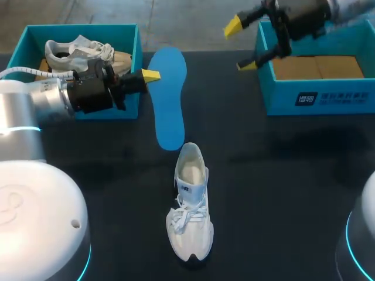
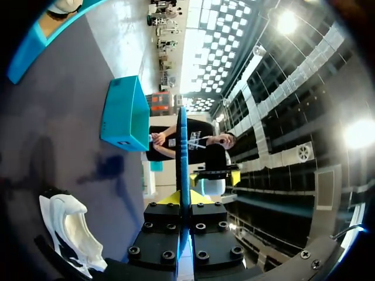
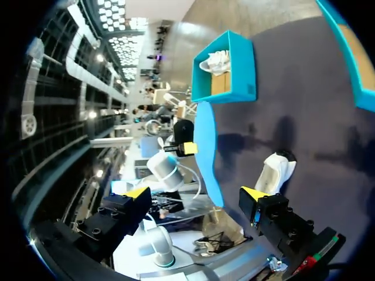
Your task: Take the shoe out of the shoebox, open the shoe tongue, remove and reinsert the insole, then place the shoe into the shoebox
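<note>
Flat blue insole [image 1: 168, 99] pinched in left fingers [image 1: 150, 75], white laced shoe [image 1: 190, 205]

Sneaker in front, insole behind it, and a box at each rear side of the dark table [image 1: 281, 175].
The white lace-up sneaker [image 1: 190, 205] stands at the table's near middle, toe toward the robot. Just behind its heel is the flat blue foam insole [image 1: 169, 96], which runs back between the boxes with the left gripper [image 1: 146, 75] clamped on its left edge. The left teal cardboard shoebox [image 1: 126, 35] sits back left with a second pale sneaker [image 1: 79, 51] in it. The right teal cardboard shoebox [image 1: 316, 96] sits back right, and the right gripper [image 1: 240, 45], fingers apart, is over its left wall.
</note>
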You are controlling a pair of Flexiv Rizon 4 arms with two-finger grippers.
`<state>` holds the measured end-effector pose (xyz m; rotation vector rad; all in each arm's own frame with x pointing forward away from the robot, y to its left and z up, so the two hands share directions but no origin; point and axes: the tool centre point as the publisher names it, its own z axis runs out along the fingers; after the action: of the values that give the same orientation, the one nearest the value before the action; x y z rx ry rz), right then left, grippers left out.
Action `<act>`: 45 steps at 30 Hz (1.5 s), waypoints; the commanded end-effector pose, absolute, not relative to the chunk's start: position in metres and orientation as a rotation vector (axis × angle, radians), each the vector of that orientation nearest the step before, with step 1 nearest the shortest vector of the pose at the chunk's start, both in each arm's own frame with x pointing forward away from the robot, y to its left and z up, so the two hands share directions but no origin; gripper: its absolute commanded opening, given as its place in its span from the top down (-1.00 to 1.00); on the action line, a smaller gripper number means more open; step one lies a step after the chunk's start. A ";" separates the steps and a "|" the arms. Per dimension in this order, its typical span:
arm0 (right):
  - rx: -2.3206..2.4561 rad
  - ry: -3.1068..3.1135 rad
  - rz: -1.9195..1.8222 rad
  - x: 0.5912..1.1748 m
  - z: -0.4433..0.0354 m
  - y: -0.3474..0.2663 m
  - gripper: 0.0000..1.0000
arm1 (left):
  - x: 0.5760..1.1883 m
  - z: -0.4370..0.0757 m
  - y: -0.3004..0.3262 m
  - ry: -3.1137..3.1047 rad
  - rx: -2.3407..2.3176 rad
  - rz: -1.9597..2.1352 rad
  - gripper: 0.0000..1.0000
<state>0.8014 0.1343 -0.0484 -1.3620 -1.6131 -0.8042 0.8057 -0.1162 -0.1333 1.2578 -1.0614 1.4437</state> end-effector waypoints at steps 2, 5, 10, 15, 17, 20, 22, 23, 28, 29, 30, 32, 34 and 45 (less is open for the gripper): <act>-1.565 -1.885 -0.538 0.807 -0.015 0.146 -1.00 | 0.805 -0.133 -0.115 -1.063 1.260 1.442 1.00; -1.617 -1.927 -0.487 0.806 -0.006 0.149 -1.00 | 0.805 -0.133 -0.115 -1.063 1.260 1.442 1.00; -1.701 -1.972 -0.416 0.806 0.008 0.153 -1.00 | 0.805 -0.133 -0.115 -1.063 1.260 1.442 1.00; -1.768 -2.079 -0.321 0.804 0.024 0.165 -1.00 | 0.805 -0.133 -0.115 -1.063 1.260 1.442 1.00; -1.776 -2.128 -0.268 0.804 0.029 0.172 -1.00 | 0.805 -0.133 -0.115 -1.063 1.260 1.442 1.00; -1.792 -2.195 -0.189 0.805 0.033 0.183 -1.00 | 0.805 -0.133 -0.115 -1.063 1.260 1.442 1.00; -1.797 -2.233 -0.161 0.804 0.035 0.190 -1.00 | 0.805 -0.133 -0.115 -1.063 1.260 1.442 1.00; -1.801 -2.249 -0.142 0.804 0.035 0.193 -1.00 | 0.805 -0.133 -0.115 -1.063 1.260 1.442 1.00; -1.870 -2.306 -0.064 0.800 0.035 0.212 -1.00 | 0.805 -0.133 -0.115 -1.063 1.260 1.442 1.00; -1.887 -2.313 -0.060 0.799 0.035 0.216 -1.00 | 0.805 -0.133 -0.115 -1.063 1.260 1.442 1.00; -1.891 -2.327 -0.057 0.798 0.034 0.220 -1.00 | 0.805 -0.133 -0.115 -1.063 1.260 1.442 1.00; -1.918 -2.346 -0.025 0.796 0.031 0.228 -1.00 | 0.805 -0.133 -0.115 -1.063 1.260 1.442 1.00; -1.927 -2.369 -0.013 0.795 0.027 0.235 -1.00 | 0.805 -0.133 -0.115 -1.063 1.260 1.442 1.00; -1.965 -2.440 0.034 0.782 0.015 0.265 -1.00 | 0.805 -0.133 -0.115 -1.063 1.260 1.442 1.00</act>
<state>0.7835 0.2575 0.0149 -1.8797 -2.3323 -0.1308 0.8059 -0.1165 -0.1333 1.2578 -1.0607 1.4445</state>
